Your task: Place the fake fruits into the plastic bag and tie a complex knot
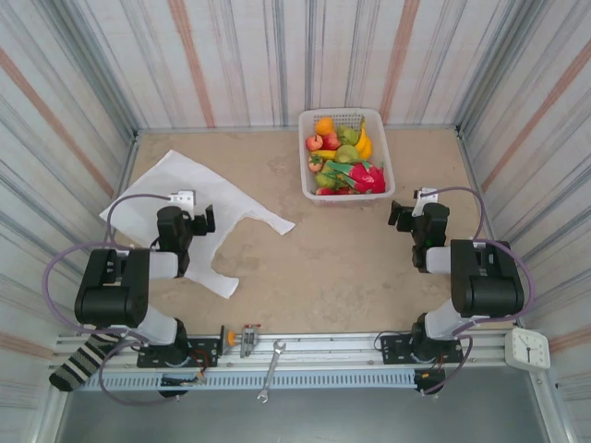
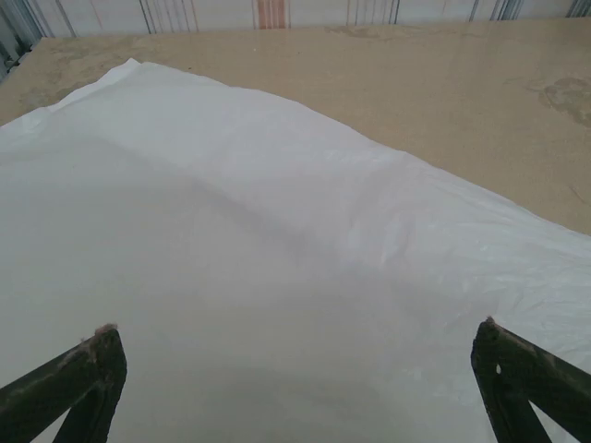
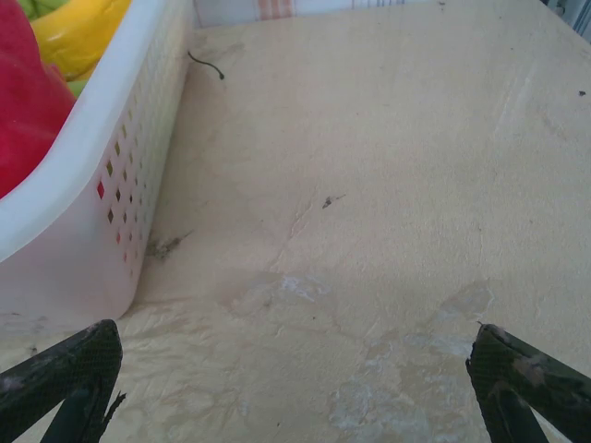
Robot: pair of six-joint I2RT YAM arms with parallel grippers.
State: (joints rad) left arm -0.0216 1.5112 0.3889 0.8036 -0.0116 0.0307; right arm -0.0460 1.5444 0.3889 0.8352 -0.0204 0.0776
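The white plastic bag (image 1: 208,198) lies flat on the left of the table, and its two loop handles point right and toward me, spread apart. No knot is in view. My left gripper (image 1: 186,197) hovers over the bag (image 2: 277,231) and stands open (image 2: 295,340) with nothing between its fingers. The fake fruits (image 1: 343,152) are piled in a white lattice basket (image 1: 343,113) at the back: an orange, a banana, apples, pears and a pink dragon fruit. My right gripper (image 1: 425,196) is open (image 3: 295,334) over bare table, just right of the basket (image 3: 102,185).
Striped walls close in the table on three sides. A metal rail runs along the near edge, and a wrench (image 1: 271,369) lies on it. A small clock (image 1: 527,349) sits at the near right corner. Bare tabletop (image 1: 342,258) lies between the two arms.
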